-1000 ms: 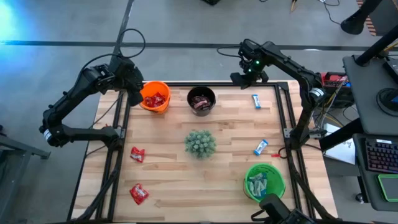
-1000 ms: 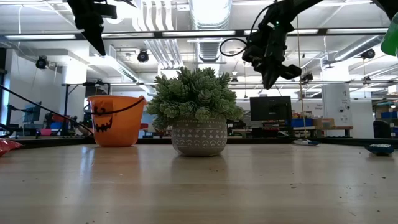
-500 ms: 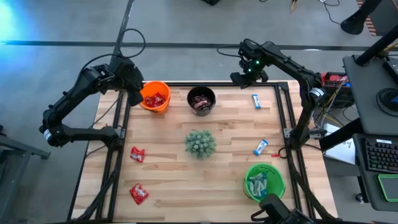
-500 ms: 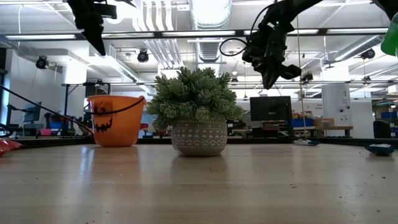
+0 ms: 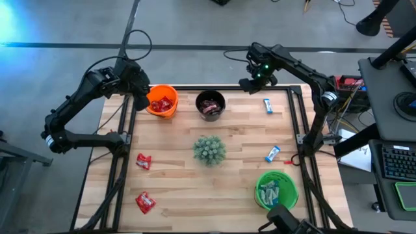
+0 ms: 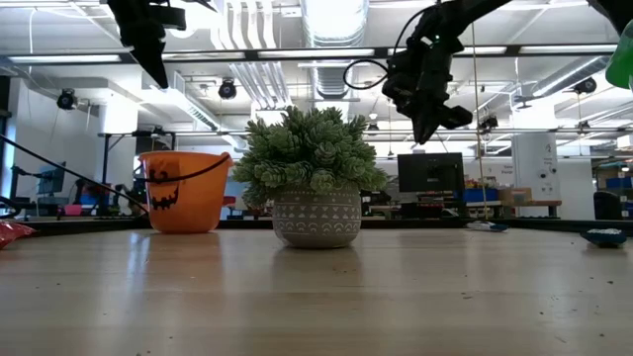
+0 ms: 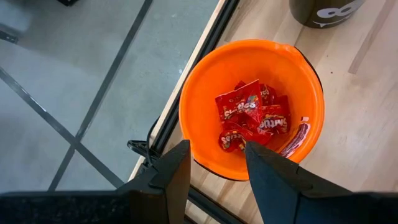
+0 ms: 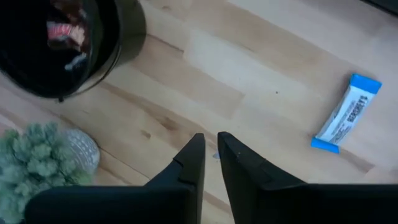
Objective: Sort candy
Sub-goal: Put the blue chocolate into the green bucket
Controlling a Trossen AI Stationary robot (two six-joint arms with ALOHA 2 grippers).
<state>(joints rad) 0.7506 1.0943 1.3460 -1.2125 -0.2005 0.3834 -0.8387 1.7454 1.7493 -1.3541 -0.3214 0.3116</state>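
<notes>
Red candy lies in the orange bucket [image 5: 162, 101] [image 7: 252, 115], and two more red packs [image 5: 143, 161] [image 5: 145, 202] lie on the table's left. Blue-and-white candy [image 5: 268, 105] [image 8: 346, 115] lies at the far right, another [image 5: 272, 154] lies farther forward, and more sits in the green bucket [image 5: 275, 190]. Dark candy is in the black bucket [image 5: 210, 104] [image 8: 124, 43]. My left gripper [image 5: 140, 97] [image 7: 216, 163] is open and empty above the orange bucket's left side. My right gripper [image 5: 251, 82] [image 8: 210, 140] hangs high between the black bucket and the far blue candy, its fingers close together and empty.
A spiky green plant ball in a grey pot [image 5: 209, 149] [image 6: 316, 188] stands at the table's middle. Bare wood lies around it and along the near edge. Dark frame rails run along the table's left and right sides.
My right gripper has shifted a little toward the table's left edge, staying high above the table. Nothing on the table has moved.
</notes>
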